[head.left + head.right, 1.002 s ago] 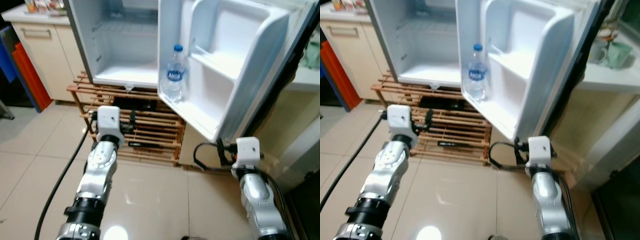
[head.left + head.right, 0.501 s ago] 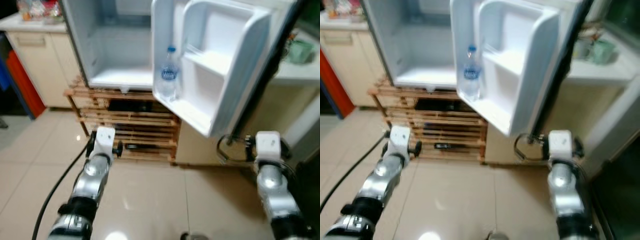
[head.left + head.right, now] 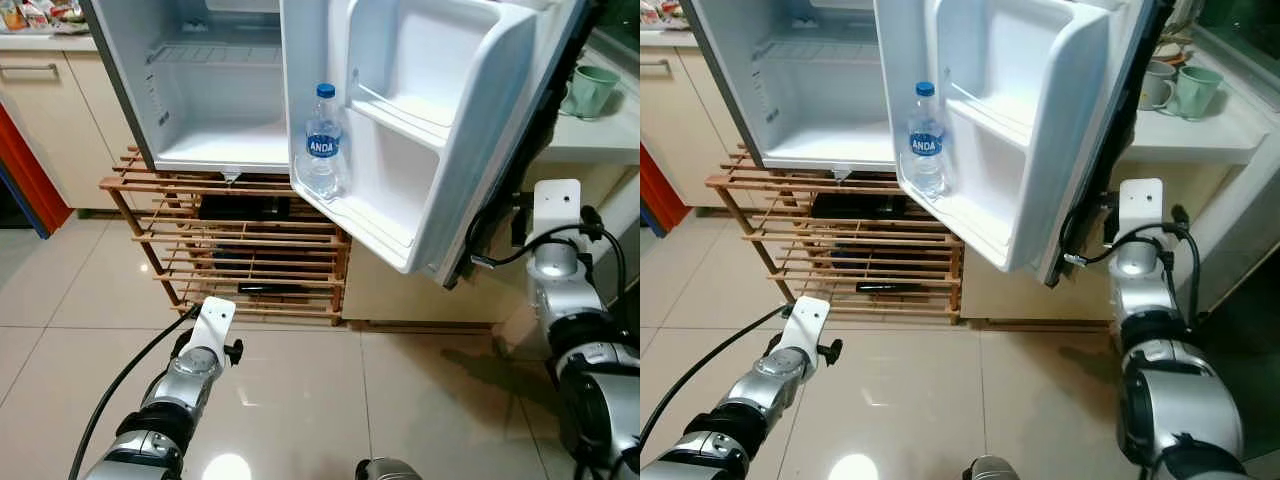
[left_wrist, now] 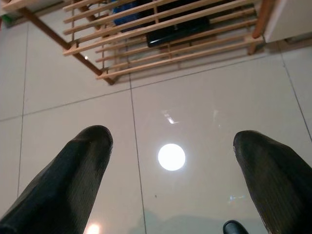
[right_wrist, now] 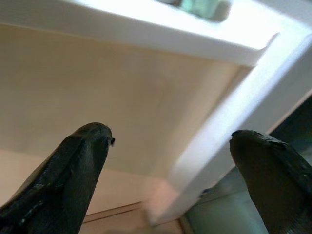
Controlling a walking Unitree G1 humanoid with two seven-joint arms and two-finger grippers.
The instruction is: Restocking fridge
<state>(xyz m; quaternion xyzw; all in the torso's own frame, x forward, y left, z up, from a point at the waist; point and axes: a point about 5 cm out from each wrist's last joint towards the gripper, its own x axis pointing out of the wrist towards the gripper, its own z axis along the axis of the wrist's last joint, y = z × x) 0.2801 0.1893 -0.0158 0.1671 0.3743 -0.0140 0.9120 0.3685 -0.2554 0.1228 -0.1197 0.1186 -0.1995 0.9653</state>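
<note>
The fridge [image 3: 220,90] stands open on a slatted wooden rack [image 3: 240,260], its inner compartment bare and its door [image 3: 430,130] swung wide toward the right. One water bottle [image 3: 323,140] with a blue cap stands upright in the lower door shelf, at that shelf's left end; the other door shelves hold nothing.

Compared with a second ago, both arms have moved. The left gripper [image 4: 170,161], which was raised in front of the rack, has dropped low and now points down at the tiled floor [image 3: 300,400] on the near side of the rack. Its two black fingers are spread wide with nothing between them. The right gripper [image 5: 168,146], which sat low under the door's outer edge, has shifted to the right of the door and faces the beige cabinet front [image 5: 97,87] under the white counter [image 3: 600,145], where a green cup [image 3: 591,88] stands. Its fingers are also spread wide and empty. The head views have shifted as well, so the robot itself seems to have stepped or turned a little.

With both grippers empty and turned away from the shelves, the placing of the bottle looks finished, and the robot appears to be moving to shut the door. The likely next need is to close the door, and nothing else to stock is visible within reach.
</note>
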